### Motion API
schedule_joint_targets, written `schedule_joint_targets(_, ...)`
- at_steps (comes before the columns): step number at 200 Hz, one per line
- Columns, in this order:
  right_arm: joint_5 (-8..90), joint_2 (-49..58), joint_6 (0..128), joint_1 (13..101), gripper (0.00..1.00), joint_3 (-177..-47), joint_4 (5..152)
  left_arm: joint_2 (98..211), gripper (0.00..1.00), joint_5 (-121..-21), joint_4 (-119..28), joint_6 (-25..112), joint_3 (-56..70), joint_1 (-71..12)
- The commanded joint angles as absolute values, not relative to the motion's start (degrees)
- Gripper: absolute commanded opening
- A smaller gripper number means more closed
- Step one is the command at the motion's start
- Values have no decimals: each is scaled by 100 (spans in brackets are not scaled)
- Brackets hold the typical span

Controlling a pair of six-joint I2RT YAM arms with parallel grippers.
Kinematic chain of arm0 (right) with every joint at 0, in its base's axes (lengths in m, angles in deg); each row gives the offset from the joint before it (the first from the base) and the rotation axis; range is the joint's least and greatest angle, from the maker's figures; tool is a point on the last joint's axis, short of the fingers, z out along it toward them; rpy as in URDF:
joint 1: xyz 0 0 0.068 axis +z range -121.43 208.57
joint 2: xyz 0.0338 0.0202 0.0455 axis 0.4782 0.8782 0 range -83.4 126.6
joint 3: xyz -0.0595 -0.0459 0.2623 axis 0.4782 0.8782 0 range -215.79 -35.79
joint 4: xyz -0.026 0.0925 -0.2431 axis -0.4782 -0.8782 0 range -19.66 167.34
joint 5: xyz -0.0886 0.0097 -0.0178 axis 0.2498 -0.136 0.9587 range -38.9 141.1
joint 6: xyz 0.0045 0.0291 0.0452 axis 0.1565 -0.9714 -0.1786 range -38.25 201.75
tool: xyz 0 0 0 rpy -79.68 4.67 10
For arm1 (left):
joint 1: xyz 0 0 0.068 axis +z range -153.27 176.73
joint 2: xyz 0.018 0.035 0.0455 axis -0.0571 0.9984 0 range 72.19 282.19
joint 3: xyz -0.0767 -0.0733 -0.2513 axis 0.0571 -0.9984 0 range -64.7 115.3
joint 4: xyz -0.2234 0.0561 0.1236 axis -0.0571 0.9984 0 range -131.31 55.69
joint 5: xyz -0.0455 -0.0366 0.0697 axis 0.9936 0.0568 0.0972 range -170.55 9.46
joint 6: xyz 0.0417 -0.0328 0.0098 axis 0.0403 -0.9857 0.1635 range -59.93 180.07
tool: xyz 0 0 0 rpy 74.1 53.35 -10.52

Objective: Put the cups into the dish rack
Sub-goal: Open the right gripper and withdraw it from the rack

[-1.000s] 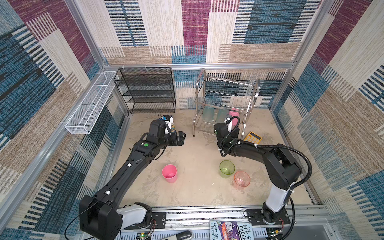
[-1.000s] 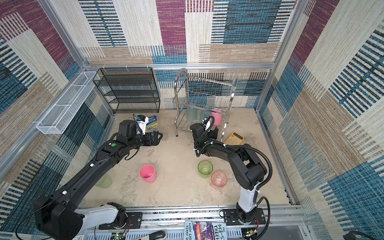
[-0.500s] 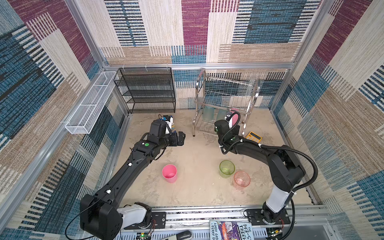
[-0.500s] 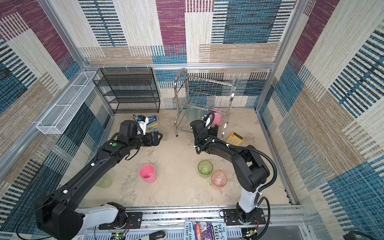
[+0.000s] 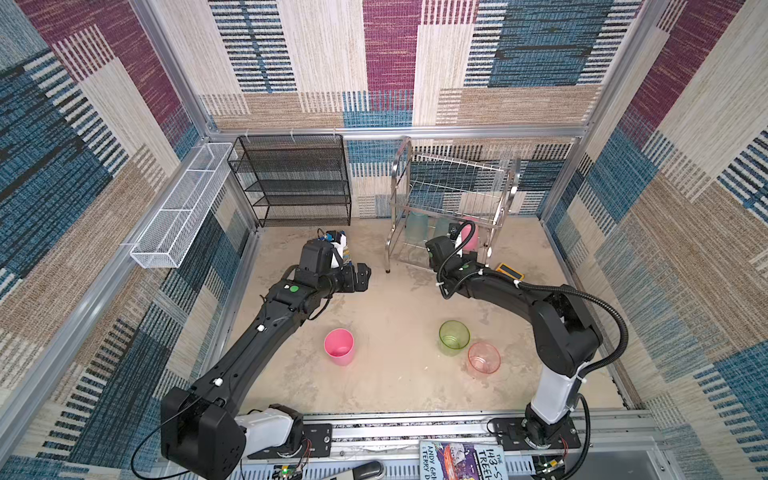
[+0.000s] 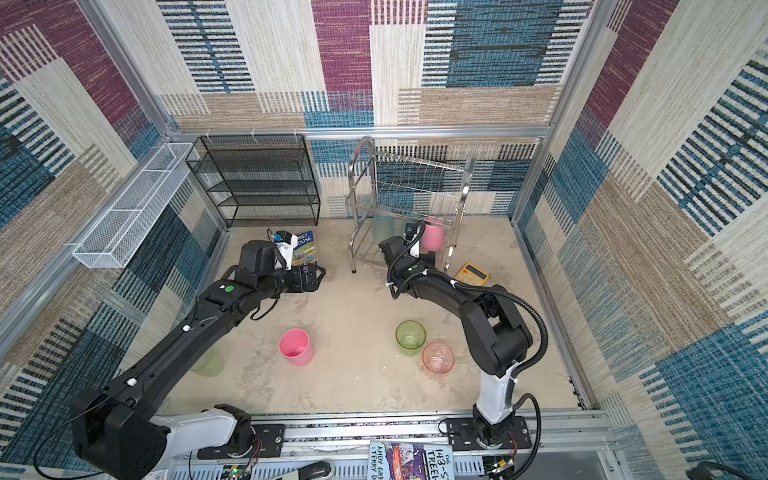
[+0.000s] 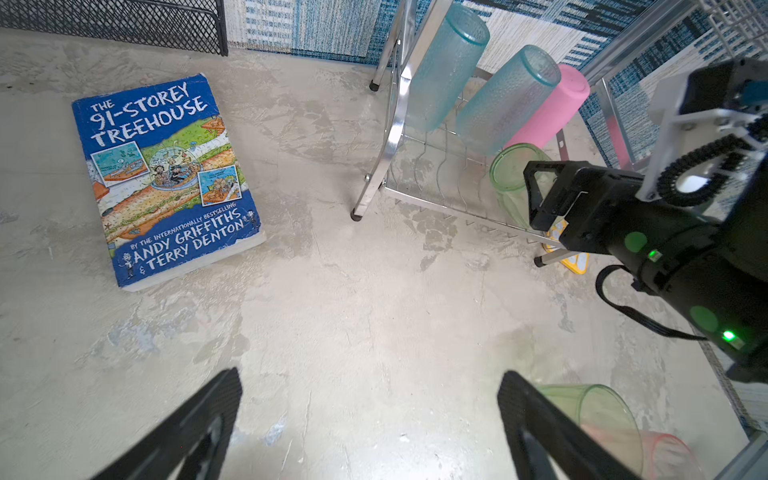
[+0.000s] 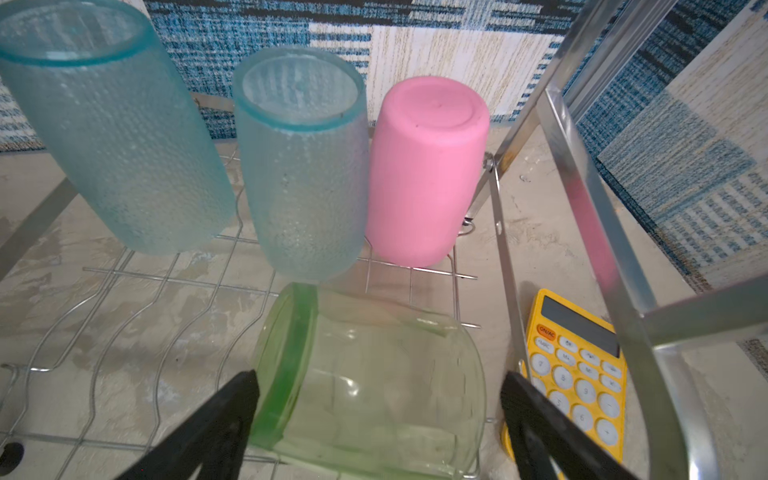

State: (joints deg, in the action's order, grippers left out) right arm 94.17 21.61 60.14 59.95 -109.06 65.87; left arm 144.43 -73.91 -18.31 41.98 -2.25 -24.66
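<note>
**Cups counted: 8, with 4 on the lower tier of the dish rack (image 5: 505, 195) and 4 on the floor.** In the rack, 1 teal cup (image 8: 116, 145), a 2nd teal cup (image 8: 303, 178) and 1 pink cup (image 8: 424, 174) lean in a row. In front of them 1 yellow-green cup (image 8: 374, 407) lies on its side. The right gripper (image 8: 377, 376) straddles it, jaws apart, with a gap showing on one side.

On the floor stand a 2nd pink cup (image 5: 338, 347), a 2nd yellow-green cup (image 5: 454, 337) and, just beside it, 1 salmon cup (image 5: 484, 358). A 3rd yellow-green cup (image 6: 208, 361) shows partly behind the left arm.

The left gripper (image 7: 369, 374) hangs wide apart and empty over bare floor, near 1 book (image 7: 166, 178). A 2nd book (image 5: 461, 457) lies at the front edge, and 1 yellow calculator (image 8: 577, 365) lies beside the rack.
</note>
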Motion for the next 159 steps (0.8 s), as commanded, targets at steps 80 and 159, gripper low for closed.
schedule_joint_targets(80, 9471, 1684, 5741, 5828, 91, -10591, 6099, 14426, 100, -7237, -1855, 4280, -226, -2461)
schedule_joint_targets(159, 9639, 1287, 5711, 5753, 90, -10245, 5985, 14426, 99, -7167, -1890, 4232, -240, -2458)
